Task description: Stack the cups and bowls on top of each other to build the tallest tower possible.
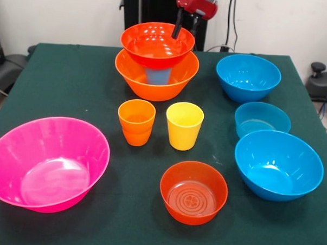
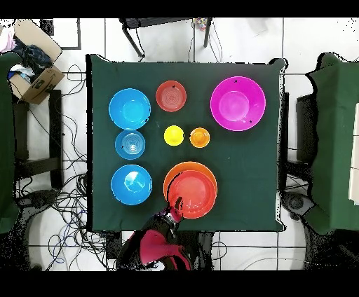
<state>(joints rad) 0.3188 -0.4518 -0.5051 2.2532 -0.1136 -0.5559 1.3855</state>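
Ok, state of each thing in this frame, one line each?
tower: big orange bowl, blue cup upright inside, red-orange bowl perched on it.
gripper: on that top bowl's rim, open.
pink bowl: upright, empty, loose.
orange cup: upright, loose.
yellow cup: upright, loose.
red-orange bowl: upright, empty, loose.
small blue bowl: upright, empty.
larger blue bowls: upright, empty, unstacked.

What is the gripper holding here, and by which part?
Nothing: the gripper is open at the red-orange bowl's far rim, one finger inside and one outside, with the bowl sitting atop the blue cup in the big orange bowl.
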